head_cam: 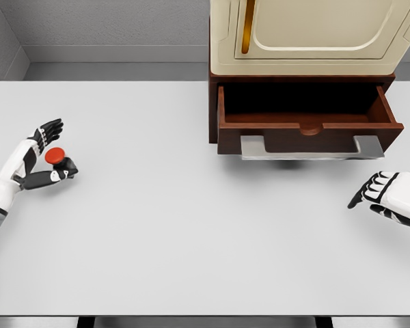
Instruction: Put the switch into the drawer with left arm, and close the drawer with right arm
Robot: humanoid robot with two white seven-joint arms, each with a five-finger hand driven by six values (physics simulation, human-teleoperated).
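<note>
The switch (55, 156), a small dark body with a round red button on top, sits on the white table (191, 225) at the far left. My left hand (52, 152) is around it: the fingers (49, 130) stretch out just behind the button and the thumb (57, 175) lies just in front, so the hand is open. The dark wooden drawer (307, 126) stands pulled out at the upper right, its inside in shadow, with a silver handle (311, 147) on its front. My right hand (370, 193) hovers open above the table below the drawer's right end, apart from it.
A cream cabinet (307, 37) with a brass-coloured door handle sits on top of the drawer's brown housing (213, 109) at the back of the table. A grey wall runs behind the table.
</note>
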